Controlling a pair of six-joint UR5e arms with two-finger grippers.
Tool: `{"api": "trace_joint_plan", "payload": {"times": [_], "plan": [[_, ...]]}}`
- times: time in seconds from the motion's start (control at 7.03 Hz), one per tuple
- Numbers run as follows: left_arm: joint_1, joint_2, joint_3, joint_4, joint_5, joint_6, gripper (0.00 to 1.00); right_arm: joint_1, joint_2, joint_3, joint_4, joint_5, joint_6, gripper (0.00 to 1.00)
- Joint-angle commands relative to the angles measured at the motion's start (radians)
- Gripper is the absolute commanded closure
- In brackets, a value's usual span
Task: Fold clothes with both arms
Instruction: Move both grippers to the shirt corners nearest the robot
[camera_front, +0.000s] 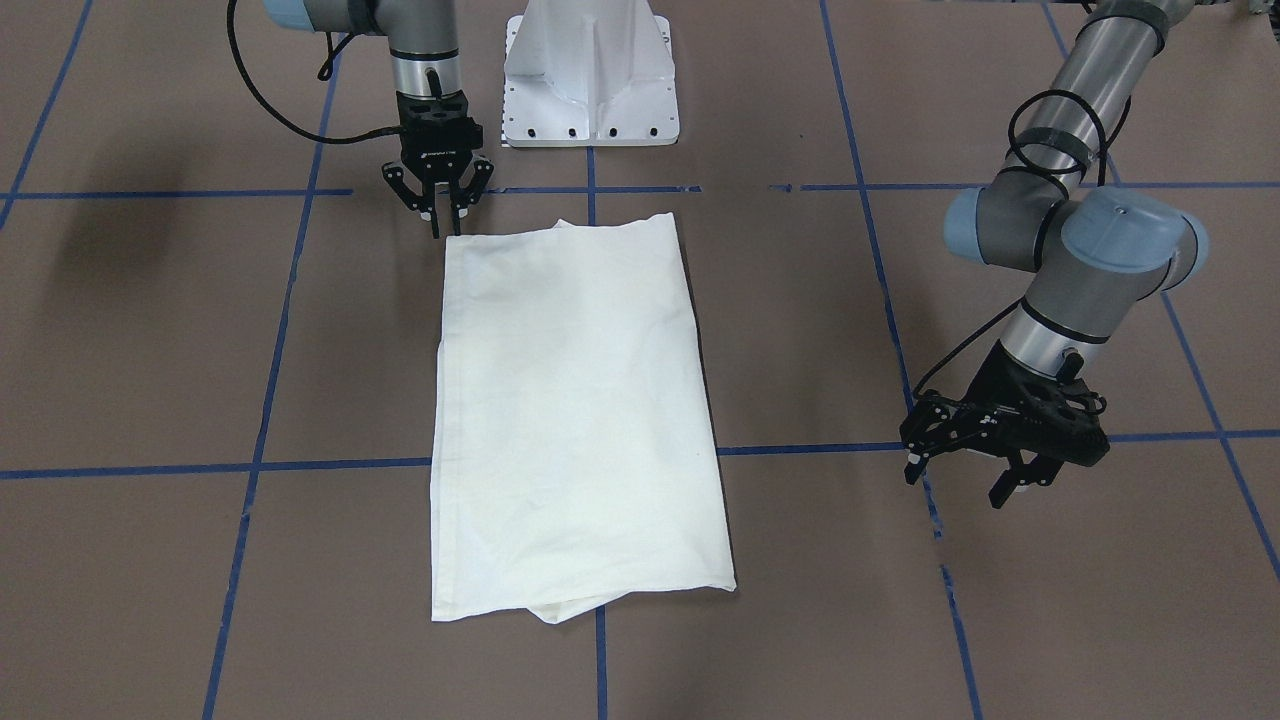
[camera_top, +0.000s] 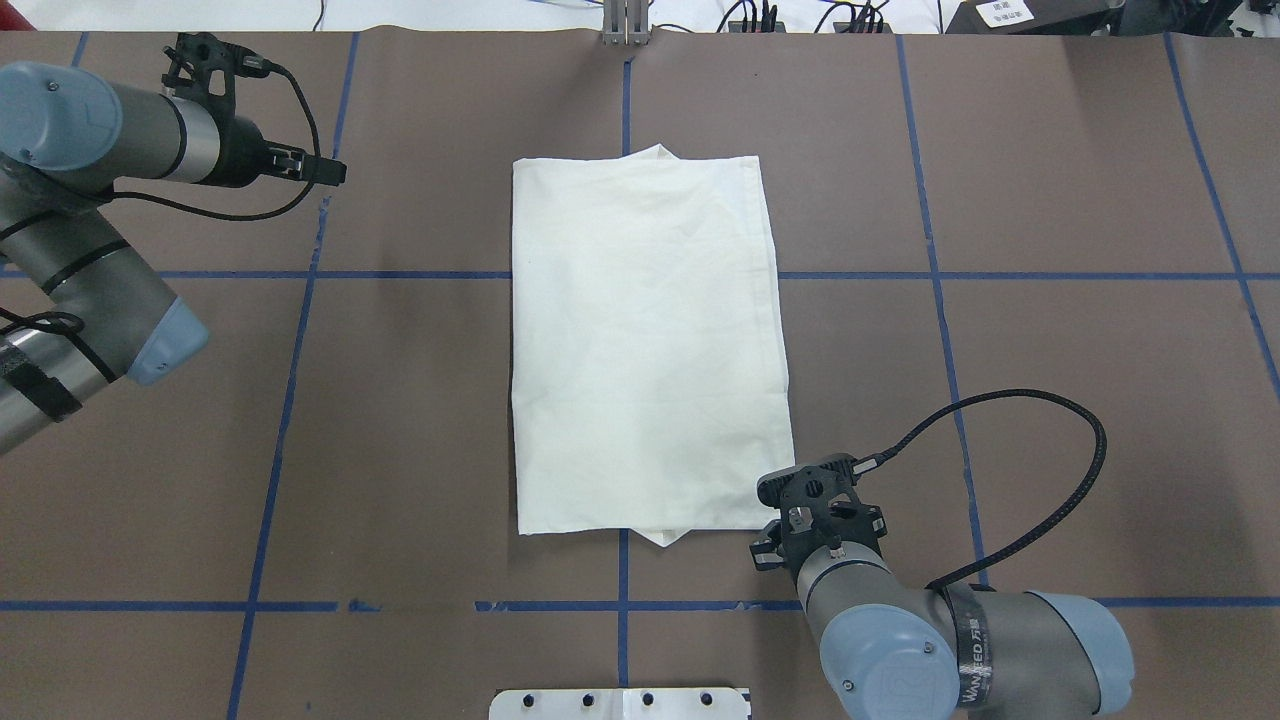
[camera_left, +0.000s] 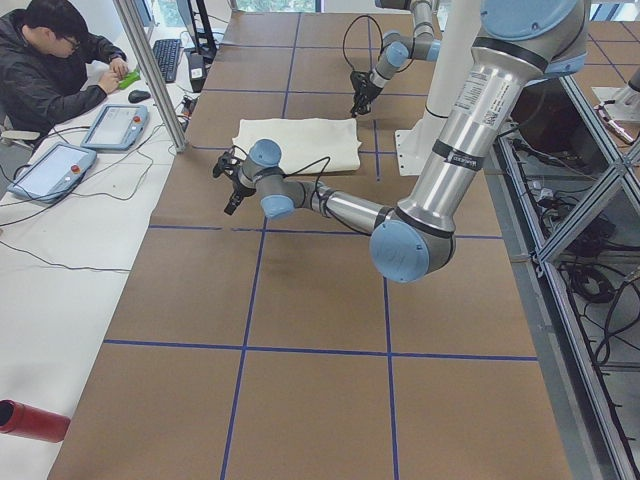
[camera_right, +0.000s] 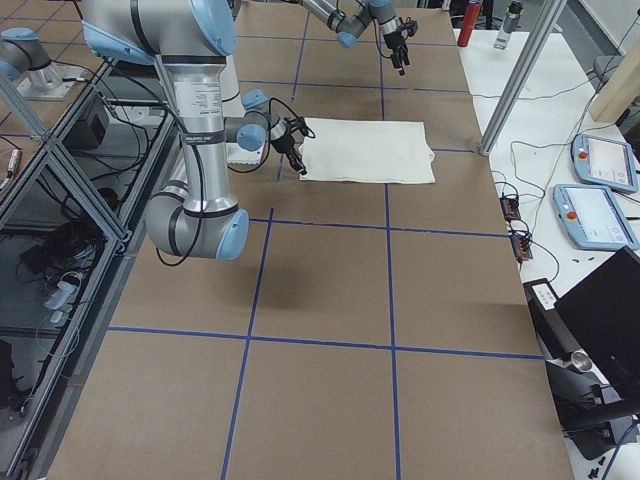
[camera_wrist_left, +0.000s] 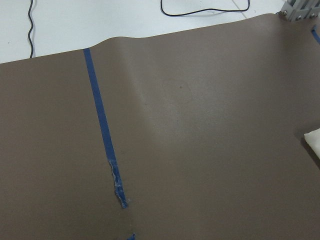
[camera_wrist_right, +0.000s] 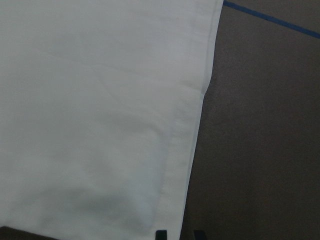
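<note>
The clothes (camera_front: 575, 400) are one plain cream shirt, folded into a long rectangle and lying flat at the table's middle (camera_top: 645, 340). No print shows. My right gripper (camera_front: 447, 225) hangs at the shirt's corner nearest the robot base. In the right wrist view its fingertips (camera_wrist_right: 161, 233) stand slightly apart, astride the shirt's hem (camera_wrist_right: 192, 150), so it is open. My left gripper (camera_front: 965, 480) is open and empty, well off to the side of the shirt's far end (camera_top: 335, 172). The left wrist view catches only a sliver of the shirt (camera_wrist_left: 314, 140) at its right edge.
Blue tape lines (camera_top: 300, 330) grid the brown table cover. The white base mount (camera_front: 590, 80) stands just behind the shirt. A person (camera_left: 50, 70) sits at a side desk with control tablets (camera_left: 115, 125). A metal post (camera_left: 150, 70) rises at the table's far edge.
</note>
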Motion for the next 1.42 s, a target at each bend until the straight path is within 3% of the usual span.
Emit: {"api": "trace_joint_plan", "payload": {"times": [0.0, 0.14, 0.43, 0.71, 0.85, 1.0, 1.14, 1.28], "plan": [[0.000, 0.000, -0.004, 0.000, -0.001, -0.002, 0.00, 0.000, 0.015, 0.034, 0.011, 0.010, 0.003, 0.00], [0.006, 0.000, -0.026, 0.000, -0.001, -0.100, 0.00, 0.016, 0.002, 0.054, 0.126, 0.034, 0.044, 0.00], [0.119, 0.066, -0.215, 0.009, -0.023, -0.356, 0.00, 0.052, -0.043, 0.056, 0.363, 0.114, 0.188, 0.00], [0.301, 0.226, -0.482, 0.012, 0.087, -0.649, 0.00, 0.098, -0.040, 0.060, 0.393, 0.142, 0.413, 0.00], [0.401, 0.240, -0.529, 0.012, 0.183, -0.805, 0.01, 0.126, -0.034, 0.062, 0.393, 0.143, 0.486, 0.00], [0.501, 0.240, -0.540, 0.012, 0.294, -1.012, 0.28, 0.150, -0.034, 0.060, 0.393, 0.143, 0.552, 0.00], [0.581, 0.242, -0.537, 0.012, 0.377, -1.122, 0.43, 0.169, -0.034, 0.060, 0.393, 0.143, 0.566, 0.00], [0.651, 0.239, -0.531, 0.012, 0.455, -1.197, 0.43, 0.174, -0.035, 0.059, 0.393, 0.143, 0.568, 0.00]]}}
